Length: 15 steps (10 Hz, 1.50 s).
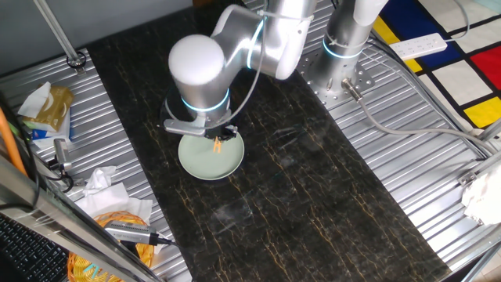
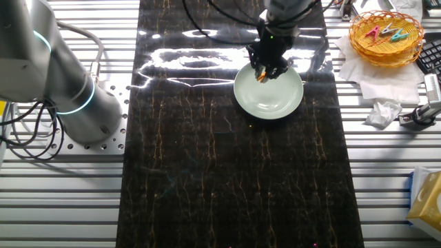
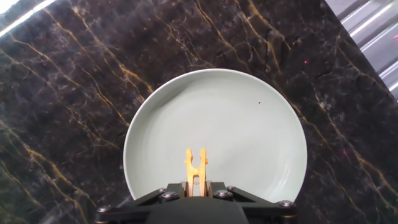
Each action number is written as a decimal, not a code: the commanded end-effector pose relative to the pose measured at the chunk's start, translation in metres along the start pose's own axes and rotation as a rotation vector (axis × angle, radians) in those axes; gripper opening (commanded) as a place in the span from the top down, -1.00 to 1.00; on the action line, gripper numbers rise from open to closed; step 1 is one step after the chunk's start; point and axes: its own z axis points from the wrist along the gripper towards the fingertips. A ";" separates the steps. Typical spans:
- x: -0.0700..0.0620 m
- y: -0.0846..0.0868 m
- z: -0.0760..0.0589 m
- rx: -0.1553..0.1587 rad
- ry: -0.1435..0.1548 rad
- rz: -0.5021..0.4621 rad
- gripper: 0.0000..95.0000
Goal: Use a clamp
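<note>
Item: clamp (image 3: pixel 195 167), orange, gripped by its tail in the pincer (image 3: pixel 195 185), prongs aimed forward over the plate (image 3: pixel 261 124), likely for clipping its rim.

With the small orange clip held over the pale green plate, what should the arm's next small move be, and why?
Probably a short descent toward the near rim of the round pale green plate. The hand view shows the small orange-yellow clothespin-style clip pinched in the gripper, prongs pointing out over the plate's inside. They do not straddle the rim yet, so lining up with the edge comes first.
</note>
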 end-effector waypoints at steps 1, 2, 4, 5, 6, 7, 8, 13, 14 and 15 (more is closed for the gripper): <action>0.002 0.002 -0.002 0.014 0.024 0.003 1.00; 0.002 0.002 -0.003 0.017 0.028 0.006 1.00; 0.003 0.004 -0.006 0.026 0.053 0.014 1.00; 0.003 0.005 -0.007 0.030 0.068 0.021 1.00; 0.003 0.005 -0.007 0.019 0.080 0.035 1.00; 0.003 0.005 -0.008 0.018 0.097 0.048 1.00; 0.003 0.006 -0.008 0.021 0.117 0.059 1.00; 0.003 0.006 -0.008 -0.004 0.202 0.121 1.00; 0.003 0.006 -0.008 -0.006 0.208 0.117 1.00; 0.003 0.006 -0.008 -0.006 0.212 0.110 1.00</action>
